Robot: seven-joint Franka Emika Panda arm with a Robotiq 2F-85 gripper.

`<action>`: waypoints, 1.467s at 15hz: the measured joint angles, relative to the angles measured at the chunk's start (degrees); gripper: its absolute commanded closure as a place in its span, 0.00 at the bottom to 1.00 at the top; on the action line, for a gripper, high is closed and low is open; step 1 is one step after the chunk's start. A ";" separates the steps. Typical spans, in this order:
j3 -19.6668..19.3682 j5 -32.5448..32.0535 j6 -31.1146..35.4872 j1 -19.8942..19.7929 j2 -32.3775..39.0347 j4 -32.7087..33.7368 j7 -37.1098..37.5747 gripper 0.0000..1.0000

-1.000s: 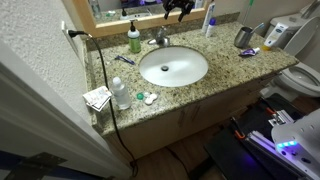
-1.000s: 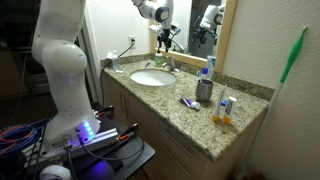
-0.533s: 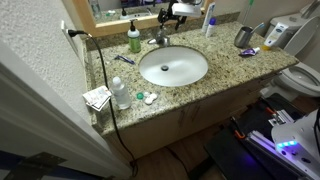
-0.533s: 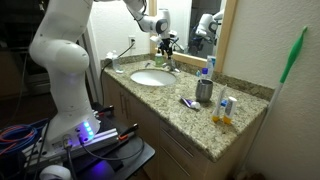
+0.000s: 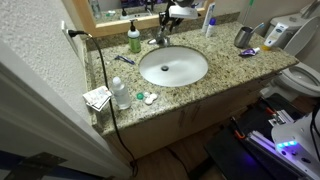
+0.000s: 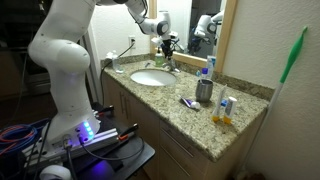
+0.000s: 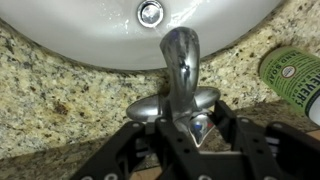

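The hand [image 7: 188, 135] hung over the faucet lever [image 7: 199, 126], fingers open on either side of it, probably the squarest hold for swinging it. The lever was polished chrome behind a curved spout [image 7: 178, 55], mounted on the speckled counter [image 7: 60, 95] at the sink's [image 5: 173, 67] twelve o'clock.

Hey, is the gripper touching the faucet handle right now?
Cannot tell. In the wrist view the gripper straddles the faucet handle, but no clear contact or gap shows; both exterior views are too small.
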 measured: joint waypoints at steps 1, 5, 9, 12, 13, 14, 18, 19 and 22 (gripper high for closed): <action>0.00 0.00 0.01 0.14 0.00 0.25 0.13 0.89; 0.03 1.06 0.11 0.29 0.00 0.64 0.42 0.93; 0.14 4.61 2.13 -0.47 -0.40 0.32 0.36 0.93; 0.16 6.80 6.37 -1.31 -0.55 0.21 0.30 0.93; 0.22 7.39 7.04 -1.48 -0.58 0.06 0.30 0.93; 0.28 7.86 7.43 -1.57 -0.71 -0.21 0.30 0.93; 0.39 8.39 9.75 -1.67 -1.93 -1.88 0.13 0.38; 0.39 8.39 10.06 -1.78 -2.87 -1.98 -0.27 0.31; 0.37 7.96 8.23 -2.06 -8.45 -3.79 -1.82 0.10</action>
